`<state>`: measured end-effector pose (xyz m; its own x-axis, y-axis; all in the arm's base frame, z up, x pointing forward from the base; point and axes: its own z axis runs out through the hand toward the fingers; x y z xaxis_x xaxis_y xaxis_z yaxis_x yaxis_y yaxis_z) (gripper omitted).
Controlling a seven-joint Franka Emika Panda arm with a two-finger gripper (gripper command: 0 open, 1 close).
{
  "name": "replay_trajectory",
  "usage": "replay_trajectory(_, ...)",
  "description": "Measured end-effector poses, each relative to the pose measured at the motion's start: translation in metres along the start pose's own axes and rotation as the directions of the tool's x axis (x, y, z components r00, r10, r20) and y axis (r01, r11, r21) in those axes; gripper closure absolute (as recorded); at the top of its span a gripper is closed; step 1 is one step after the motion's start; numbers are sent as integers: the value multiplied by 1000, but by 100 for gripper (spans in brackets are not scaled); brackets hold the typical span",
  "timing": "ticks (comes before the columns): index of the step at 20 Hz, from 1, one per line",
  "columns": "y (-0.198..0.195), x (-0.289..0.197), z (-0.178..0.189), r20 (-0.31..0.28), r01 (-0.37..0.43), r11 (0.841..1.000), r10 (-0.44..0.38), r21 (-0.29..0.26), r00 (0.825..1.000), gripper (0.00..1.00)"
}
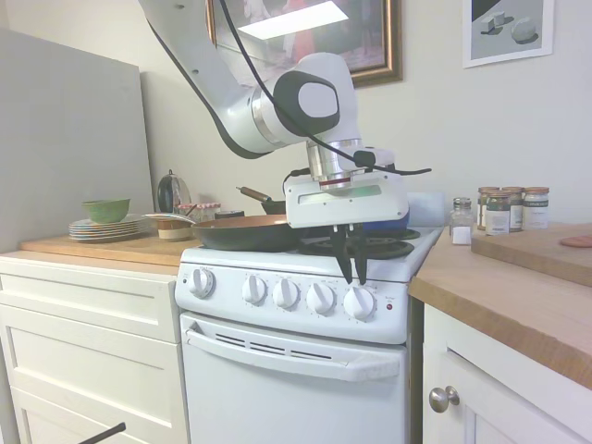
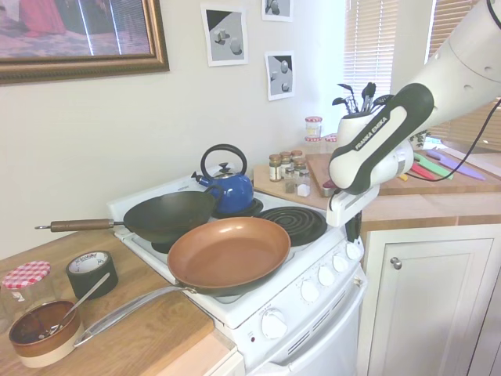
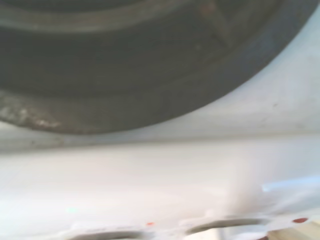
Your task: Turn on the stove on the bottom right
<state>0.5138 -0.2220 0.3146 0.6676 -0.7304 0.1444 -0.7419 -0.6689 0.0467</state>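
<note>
First exterior view: a white stove (image 1: 305, 305) stands between white cabinets under a wooden surface (image 1: 518, 296). 5 round knobs run along its front panel, with a small red light (image 1: 389, 306) at the right end. The jaws (image 1: 351, 276) point down just above the rightmost knob (image 1: 359, 302); the 2 dark fingers (image 1: 344, 259) sit close together, a narrow gap between them, and grip nothing. A copper frying pan (image 1: 242, 231) rests on the front left burner. Stacked plates with a green bowl (image 1: 105, 209) sit at the far left, spice jars (image 1: 509, 208) at the right. A framed picture (image 1: 305, 28) hangs on the cream wall, cut off by the top edge.

Second exterior view: the meant burner, a wide black coil (image 2: 293, 223), lies bare at the front right of the stove top, beside the copper pan. Behind it stand a blue kettle (image 2: 229, 188) and a dark wok (image 2: 168, 215). A roll of tape (image 2: 91, 270), a red-lidded jar (image 2: 23, 282) and a brown bowl with a spoon (image 2: 43, 329) sit on the wood at the left. The arm's body hides most of the fingers here.

Wrist view: blurred; the dark curve of the coil (image 3: 140, 65) fills the upper part above the white stove edge. Nothing finer can be made out.
</note>
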Motion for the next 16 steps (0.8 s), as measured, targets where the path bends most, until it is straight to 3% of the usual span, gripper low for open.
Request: replay_trajectory(16,7,4,18,17,-9,1000,9,6,1000,100)
